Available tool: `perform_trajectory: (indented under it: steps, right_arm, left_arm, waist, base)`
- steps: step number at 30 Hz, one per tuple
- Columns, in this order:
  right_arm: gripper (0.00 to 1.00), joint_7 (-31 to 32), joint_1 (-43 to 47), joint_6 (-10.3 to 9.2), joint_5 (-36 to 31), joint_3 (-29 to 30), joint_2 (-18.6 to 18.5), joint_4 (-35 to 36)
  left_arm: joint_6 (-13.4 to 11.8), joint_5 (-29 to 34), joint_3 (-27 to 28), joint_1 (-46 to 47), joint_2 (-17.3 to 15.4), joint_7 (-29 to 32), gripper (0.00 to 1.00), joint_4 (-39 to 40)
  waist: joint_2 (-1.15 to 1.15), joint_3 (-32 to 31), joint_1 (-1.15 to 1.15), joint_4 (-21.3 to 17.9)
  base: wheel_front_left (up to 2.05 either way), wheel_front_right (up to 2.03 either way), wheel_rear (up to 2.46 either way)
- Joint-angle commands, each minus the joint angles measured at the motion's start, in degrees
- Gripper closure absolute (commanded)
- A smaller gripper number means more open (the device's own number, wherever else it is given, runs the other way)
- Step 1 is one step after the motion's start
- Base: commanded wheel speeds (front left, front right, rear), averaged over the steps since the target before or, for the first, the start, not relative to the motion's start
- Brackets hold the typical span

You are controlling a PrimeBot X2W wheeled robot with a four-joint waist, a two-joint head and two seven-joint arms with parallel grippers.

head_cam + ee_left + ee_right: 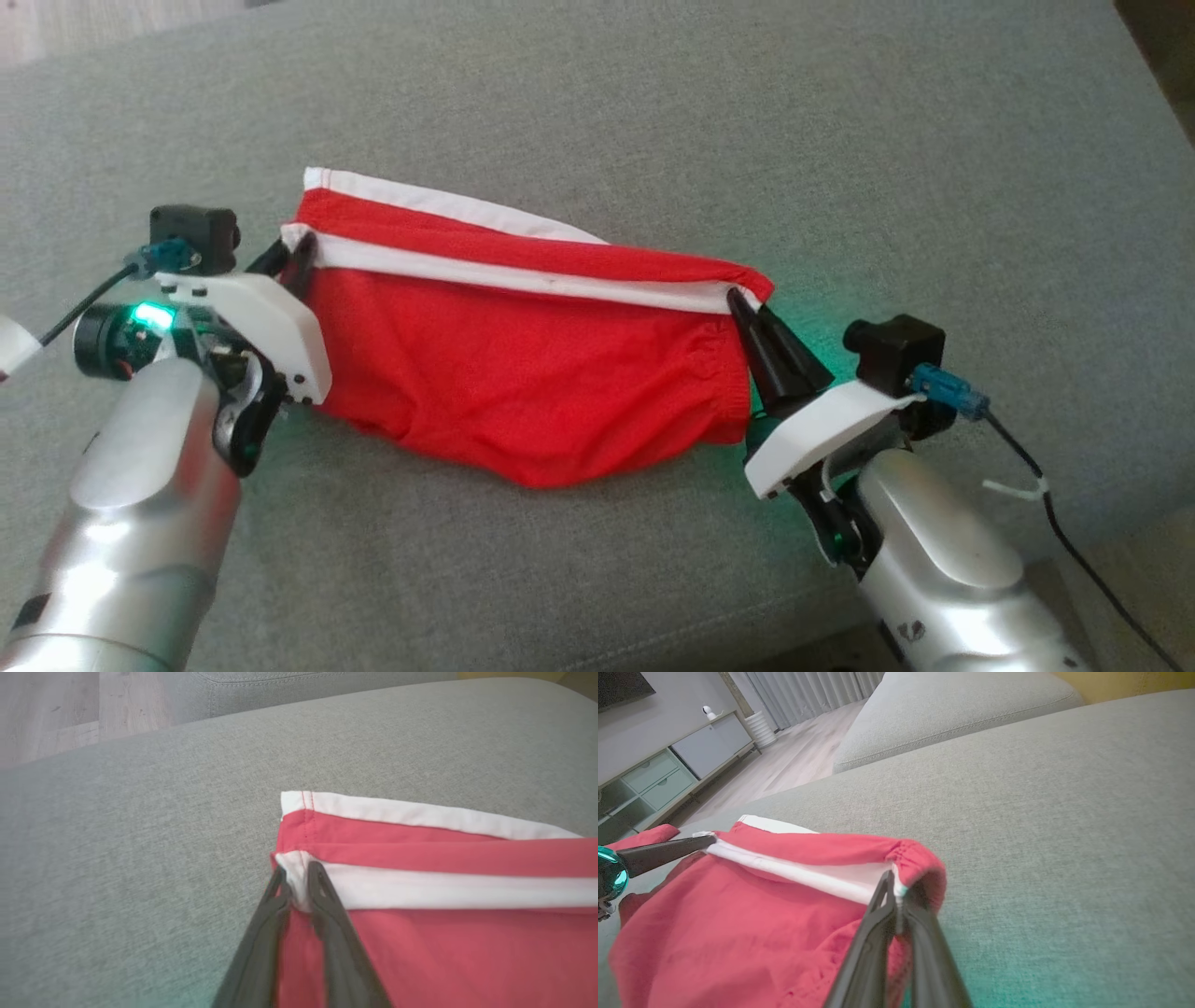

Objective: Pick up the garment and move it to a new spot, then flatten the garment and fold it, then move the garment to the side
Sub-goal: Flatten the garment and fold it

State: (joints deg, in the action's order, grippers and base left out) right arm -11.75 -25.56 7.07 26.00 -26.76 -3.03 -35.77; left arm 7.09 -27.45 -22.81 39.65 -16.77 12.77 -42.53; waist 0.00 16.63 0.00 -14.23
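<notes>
Grey sofa [1064, 812], wooden floor [794, 760], pale cabinet [710, 742], curtains [817, 688].

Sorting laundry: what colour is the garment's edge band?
White band on red garment; left wrist view shows best.

Open grey cushion [653, 93] surrounds the garment [523, 373] on all sides

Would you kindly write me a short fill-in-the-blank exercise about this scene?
1. The garment is mainly ____ in colour.
2. It lies on a ____ sofa cushion.
3. The left gripper and the right gripper each pinch one end of its ____ band.
Missing words: red; grey; white.
</notes>
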Motion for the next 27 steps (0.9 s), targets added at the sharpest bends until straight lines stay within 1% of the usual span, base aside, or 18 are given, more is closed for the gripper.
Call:
perform_trajectory:
  steps: [1, 2, 8, 12, 17, 22, 27]
  right_arm:
    - [0.09, -0.77, -0.92, 0.42, 0.45, -1.21, 0.14, 1.0]
    - [0.0, -0.97, -1.01, 0.42, 0.68, -1.5, 0.14, 0.61]
    - [0.0, -2.2, 0.47, 0.42, 0.14, -1.54, 0.15, -0.01]
    - [0.0, -2.36, 3.01, 0.42, -1.24, 0.37, 0.15, 0.71]
    - [0.0, -0.75, 7.13, 0.42, -4.2, 3.83, 0.15, 2.5]
    - [0.0, 1.46, 11.65, 0.42, -7.95, 8.08, 0.15, 6.69]
    - [0.0, 3.94, 15.46, 0.42, -11.24, 12.55, 0.15, 13.58]
  left_arm:
    - [0.03, -0.17, 1.49, 2.83, -2.08, -0.55, 0.31, 1.13]
    - [0.02, -0.12, 1.41, 2.94, -2.02, -0.95, 0.0, 0.74]
    - [0.18, -1.76, 1.33, 1.98, -2.26, -3.04, 0.0, 0.64]
    - [0.29, -3.75, 1.41, -0.39, -3.36, -3.68, 0.0, 3.27]
    - [0.34, -5.99, 1.72, -4.93, -5.39, -3.61, 0.0, 8.09]
    - [0.04, -7.43, 1.36, -10.06, -5.7, -2.22, 0.0, 12.39]
    - [-1.82, -8.09, 0.51, -13.62, -4.45, -0.59, 0.0, 14.73]
  waist:
    - [0.0, -0.45, 0.0, 0.27]
    - [0.0, -0.8, 0.0, 0.43]
    - [0.0, -4.3, 0.0, 1.99]
    - [0.0, -6.72, 0.0, 2.98]
    - [0.0, -9.62, 0.0, 4.19]
    - [0.0, -11.42, 0.0, 4.96]
    - [0.0, -10.74, 0.0, 4.61]
  base:
    - [0.0, 0.0, 0.0]
    - [0.0, 0.0, 0.0]
    - [0.0, 0.0, 0.0]
    - [0.0, 0.0, 0.0]
    - [0.0, 0.0, 0.0]
    - [0.0, 0.0, 0.0]
    - [0.0, 0.0, 0.0]
